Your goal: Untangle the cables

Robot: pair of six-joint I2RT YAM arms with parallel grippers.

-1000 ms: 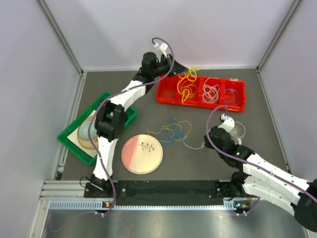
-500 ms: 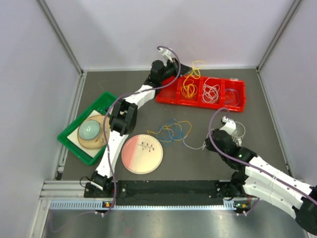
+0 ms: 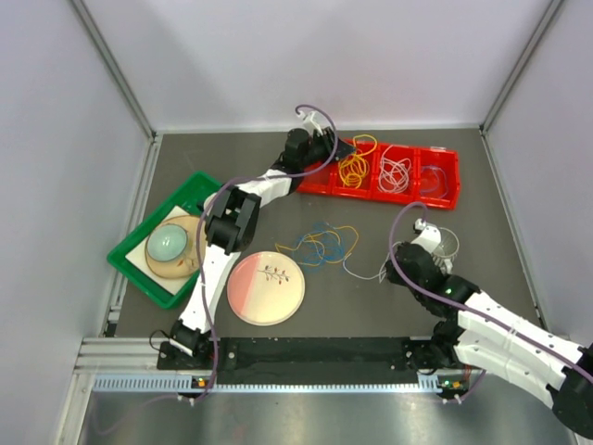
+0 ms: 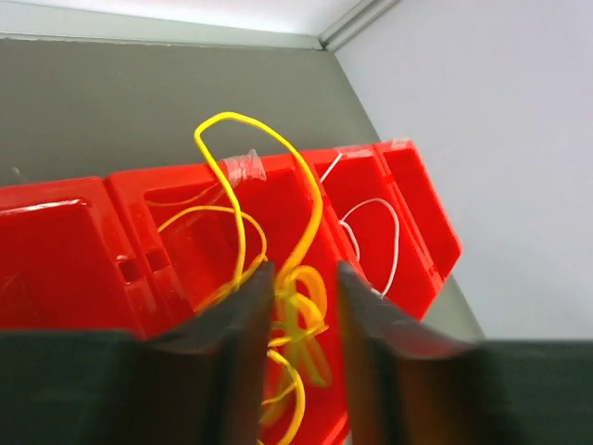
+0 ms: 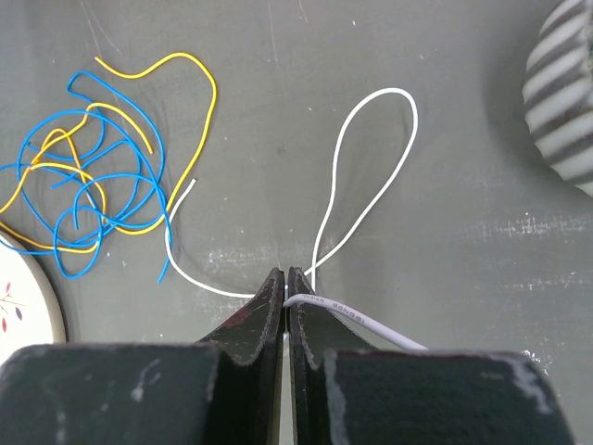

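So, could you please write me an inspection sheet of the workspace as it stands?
Surface: dark grey table, scuffed.
Job's things: blue and yellow tangle mid-table; yellow cable and white coil in red tray; loose white cable.
Clutter: pink plate; green tray holding bowl; ribbed cup.
Grippers: left gripper open around yellow cable; right gripper shut on loose white cable.
Cables: mauve hoses along both arms.
Surroundings: pale walls; metal rail at near edge.
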